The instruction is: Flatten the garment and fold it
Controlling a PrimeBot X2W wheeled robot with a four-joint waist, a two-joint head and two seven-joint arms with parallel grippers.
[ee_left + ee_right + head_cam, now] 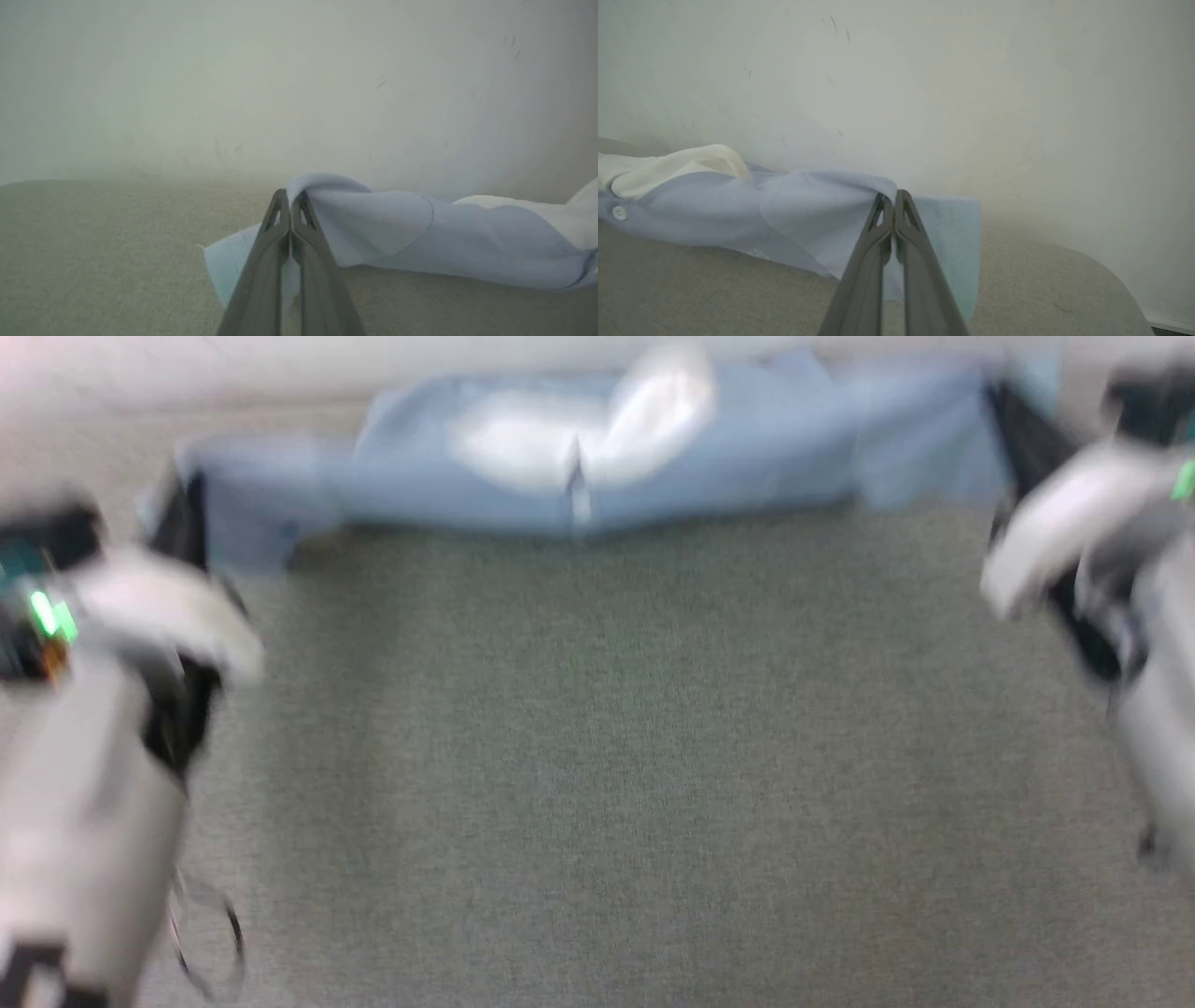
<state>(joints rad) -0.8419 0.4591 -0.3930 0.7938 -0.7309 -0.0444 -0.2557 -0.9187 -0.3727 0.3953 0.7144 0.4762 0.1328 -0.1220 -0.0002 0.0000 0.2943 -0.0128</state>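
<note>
Head view blurred: garment [597,476] stretched wide along far edge of grey woven surface [597,756], white collar [653,406] on top. Right wrist view adds white button [619,213] and fine pique weave. Left gripper [290,198] pinched tight on one end fold, right gripper [889,198] pinched on other. Cloth peaks at fingertips, drapes down to surface. Pale wall [971,93] behind.

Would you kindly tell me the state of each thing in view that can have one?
garment: unfolded, held stretched between both grippers, bunched rather than flat
left gripper: shut on one end of the garment
right gripper: shut on the garment's other end
</note>
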